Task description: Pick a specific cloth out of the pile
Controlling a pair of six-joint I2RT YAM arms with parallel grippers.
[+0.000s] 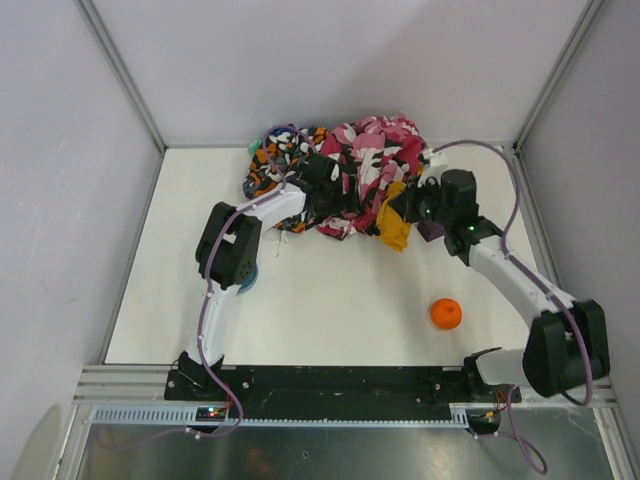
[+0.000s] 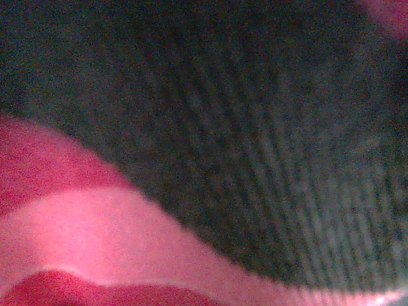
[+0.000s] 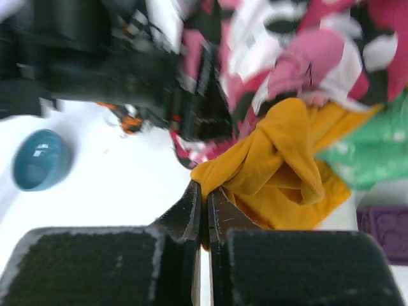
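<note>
The pile (image 1: 340, 165) of pink-white-black and orange-black-white camouflage cloths lies at the back middle of the table. The mustard-yellow cloth (image 1: 395, 226) hangs out at its right front edge. In the right wrist view my right gripper (image 3: 204, 191) is shut on a corner fold of the mustard cloth (image 3: 280, 159), which still runs under the pink camouflage cloth (image 3: 306, 57). In the top view my right gripper (image 1: 408, 206) is at the cloth's right side. My left gripper (image 1: 318, 175) is pressed into the pile's middle. The left wrist view shows only blurred black and pink fabric (image 2: 95, 236) against the lens, with the fingers hidden.
An orange ball (image 1: 446, 313) lies on the white table (image 1: 330, 310) in front of the right arm. A teal-blue round object (image 3: 37, 159) sits by the left arm's elbow (image 1: 247, 280). A purple block (image 3: 382, 233) and green fabric (image 3: 370, 150) lie right of the mustard cloth.
</note>
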